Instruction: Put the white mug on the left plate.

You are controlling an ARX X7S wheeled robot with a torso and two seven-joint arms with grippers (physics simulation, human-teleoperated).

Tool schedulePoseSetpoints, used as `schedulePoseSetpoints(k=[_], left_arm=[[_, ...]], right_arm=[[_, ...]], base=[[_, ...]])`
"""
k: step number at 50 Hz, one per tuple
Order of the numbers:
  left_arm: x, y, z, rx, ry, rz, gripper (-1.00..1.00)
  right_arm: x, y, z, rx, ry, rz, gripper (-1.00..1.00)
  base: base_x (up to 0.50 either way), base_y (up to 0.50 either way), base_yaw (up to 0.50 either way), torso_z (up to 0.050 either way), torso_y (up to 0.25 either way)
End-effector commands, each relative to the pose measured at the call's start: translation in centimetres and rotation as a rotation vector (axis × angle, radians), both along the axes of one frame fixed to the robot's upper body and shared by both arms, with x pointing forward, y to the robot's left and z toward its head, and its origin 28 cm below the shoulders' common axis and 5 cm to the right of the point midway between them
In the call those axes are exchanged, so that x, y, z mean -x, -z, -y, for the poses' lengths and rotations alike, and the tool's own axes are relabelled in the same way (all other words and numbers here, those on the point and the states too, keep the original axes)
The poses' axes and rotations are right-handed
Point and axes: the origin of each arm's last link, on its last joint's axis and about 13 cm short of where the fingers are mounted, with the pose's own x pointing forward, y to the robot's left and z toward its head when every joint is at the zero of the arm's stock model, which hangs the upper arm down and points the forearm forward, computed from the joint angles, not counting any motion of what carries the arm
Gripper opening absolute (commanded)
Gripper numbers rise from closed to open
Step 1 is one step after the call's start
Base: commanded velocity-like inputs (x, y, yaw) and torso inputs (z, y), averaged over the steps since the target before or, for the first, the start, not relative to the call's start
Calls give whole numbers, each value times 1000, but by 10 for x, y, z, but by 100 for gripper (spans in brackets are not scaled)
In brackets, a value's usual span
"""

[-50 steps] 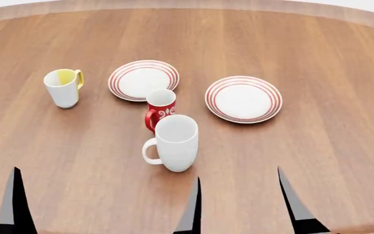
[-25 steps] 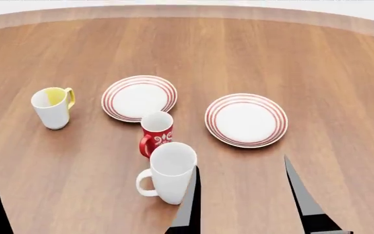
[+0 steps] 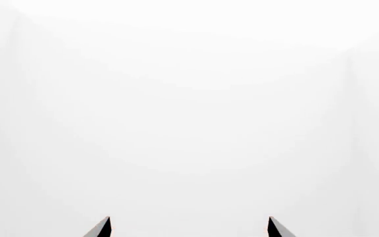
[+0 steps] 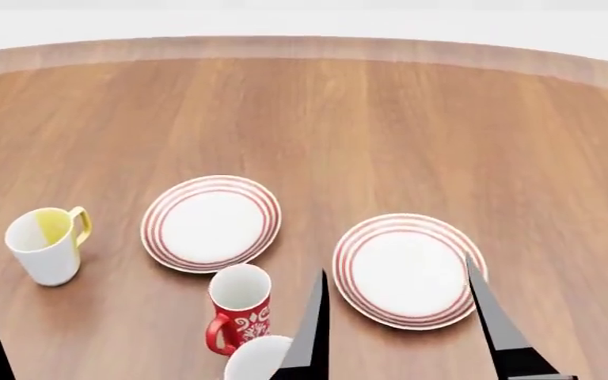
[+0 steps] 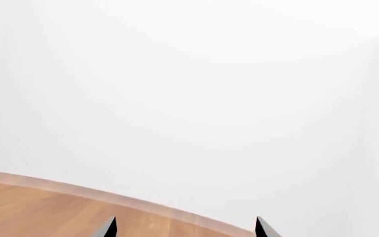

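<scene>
Mug (image 4: 256, 360) sat bottom centre; our right tool (image 4: 399, 328), spread and empty, should straddle it squarely before pinching.

The surface (image 4: 410, 127) is warm brown wood with long streaks of darker grain and a paler band along its far edge. The left plate (image 4: 211, 224) is white with thin red rings round its rim — the other plate (image 4: 408, 269) has the same pattern. The white mug (image 4: 256, 362) shows only a plain white rim at the head view's lower edge. Behind it, the red mug (image 4: 238, 317) is red with white swirls and white inside. The small mug (image 4: 43, 247) is white outside — yellow on its inside and handle. The right tool (image 4: 399, 332) has black fingers with grey faces. The background is plain white.
</scene>
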Motion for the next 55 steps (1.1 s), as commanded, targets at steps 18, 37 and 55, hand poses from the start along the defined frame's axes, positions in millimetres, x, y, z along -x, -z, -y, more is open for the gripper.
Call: schedulePoseSetpoints(k=[18, 37, 55], left_arm=[[2, -1, 1, -10, 8, 2, 100], [2, -1, 1, -9, 10, -3, 100], [2, -2, 0, -7, 10, 0, 100]], right_arm=[[0, 1, 1, 0, 5, -12, 100], [0, 2, 4, 12, 56, -30, 100], [1, 1, 1, 25, 24, -26, 100]], base=[[500, 0, 0, 0, 1], [363, 4, 0, 0, 1], [0, 500, 0, 0, 0]])
